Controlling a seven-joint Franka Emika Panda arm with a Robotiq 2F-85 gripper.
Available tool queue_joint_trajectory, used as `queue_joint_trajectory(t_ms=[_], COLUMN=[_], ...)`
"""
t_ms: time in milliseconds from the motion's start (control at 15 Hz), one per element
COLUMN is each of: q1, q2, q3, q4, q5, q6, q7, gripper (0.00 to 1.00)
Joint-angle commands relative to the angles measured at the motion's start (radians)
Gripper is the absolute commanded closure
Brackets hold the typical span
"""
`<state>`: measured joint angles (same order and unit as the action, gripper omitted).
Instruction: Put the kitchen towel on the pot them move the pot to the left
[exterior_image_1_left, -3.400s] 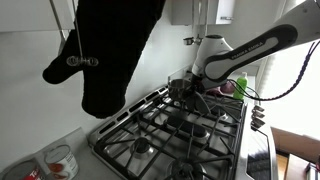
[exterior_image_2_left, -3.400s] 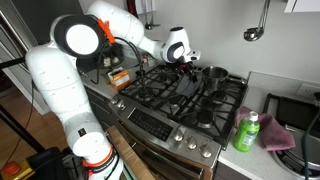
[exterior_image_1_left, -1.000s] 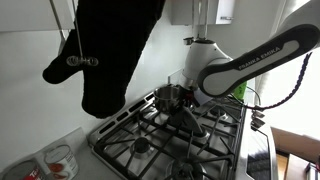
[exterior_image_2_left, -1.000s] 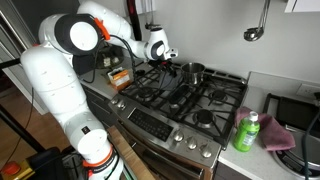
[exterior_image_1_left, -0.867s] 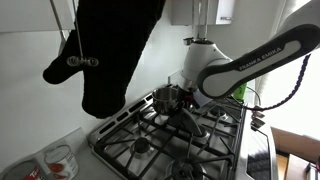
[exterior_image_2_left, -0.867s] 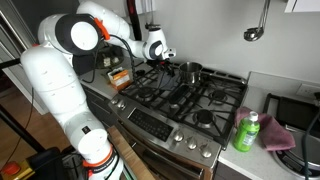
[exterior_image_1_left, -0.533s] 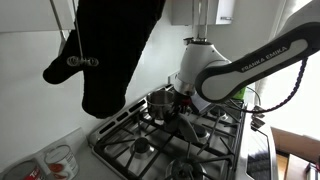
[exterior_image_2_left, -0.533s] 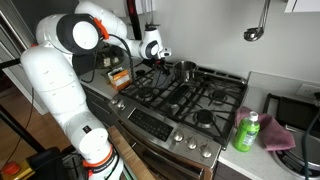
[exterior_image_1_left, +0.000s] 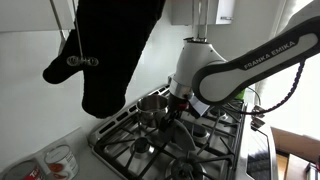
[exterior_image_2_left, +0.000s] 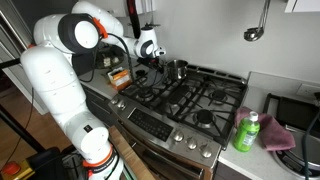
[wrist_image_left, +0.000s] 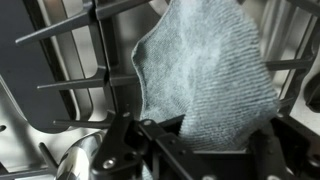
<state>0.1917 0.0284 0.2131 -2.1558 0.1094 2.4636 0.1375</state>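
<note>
Gripper (wrist_image_left: 195, 145) is low over the stove grate (wrist_image_left: 70, 75), fingers pointing down. Their tips are lost in shadow under the towel (wrist_image_left: 205, 78), so the width of opening cannot be told. That it has hold of the towel is shown in the wrist view. Whether it is engaged with the pot as well, through the cloth, is not shown outright.

Task status: the grey towel is held bunched in the fingers, and the first step is judged done. Both exterior views show that the cloth does not cover the pot's mouth. The pot (exterior_image_1_left: 152, 102) (exterior_image_2_left: 178, 69) stands upright on the grate, touching or just beside the gripper (exterior_image_1_left: 172, 108) (exterior_image_2_left: 163, 65), at the back of the stove. The sideways move is judged to be in hand. Whether the pot is far enough left cannot be settled from these views. Letting go and withdrawing are not yet done.

Arm pose: the elbow is raised high and the forearm slopes down across the stove. The wrist is bent so that the hand sits at pot height
</note>
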Motion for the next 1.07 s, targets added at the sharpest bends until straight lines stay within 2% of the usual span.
queue_joint_trajectory(t_ms=[0, 267, 467, 600, 1000], q1=[0.014, 0.018, 0.016, 0.013, 0.012], q2=[0.011, 0.028, 0.049, 0.047, 0.046], q3=[0.009, 0.016, 0.026, 0.027, 0.026], q4=[0.030, 0.043, 0.063, 0.069, 0.087], q5=[0.046, 0.082, 0.183, 0.209, 0.229], q6=[-0.057, -0.089, -0.126, -0.149, -0.215], q7=[-0.075, -0.137, -0.240, -0.271, -0.323], gripper=[1.00, 1.00, 1.00, 1.00, 1.00])
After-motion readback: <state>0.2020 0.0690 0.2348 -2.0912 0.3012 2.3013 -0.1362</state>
